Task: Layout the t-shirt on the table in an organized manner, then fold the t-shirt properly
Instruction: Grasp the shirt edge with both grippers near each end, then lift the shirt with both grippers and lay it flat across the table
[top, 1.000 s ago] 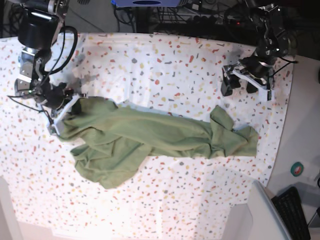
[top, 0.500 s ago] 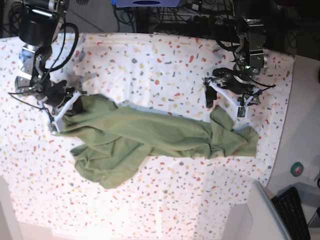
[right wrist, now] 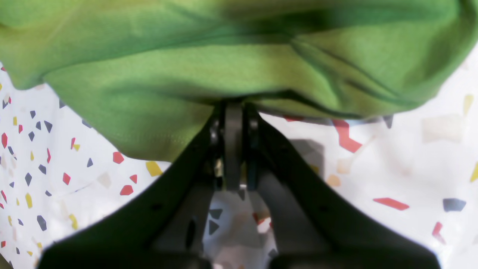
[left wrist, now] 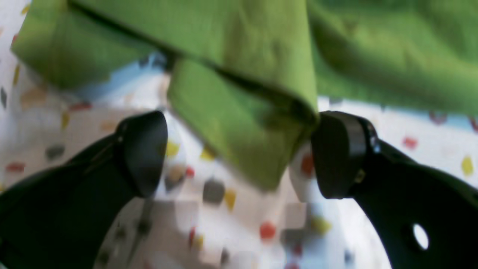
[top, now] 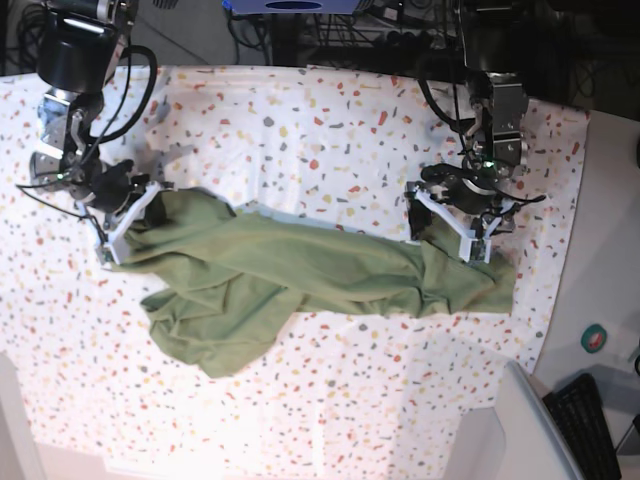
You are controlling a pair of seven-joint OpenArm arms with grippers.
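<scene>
T-shirt (top: 300, 275) lies crumpled and stretched across the table (top: 330, 130) between both grippers. Right gripper (right wrist: 233, 112) has its jaws pinched closed on a fold of the fabric just ahead of it. Left gripper (left wrist: 239, 153) stands wide apart, a green corner hanging between its fingers (left wrist: 143, 151), not clamped
</scene>
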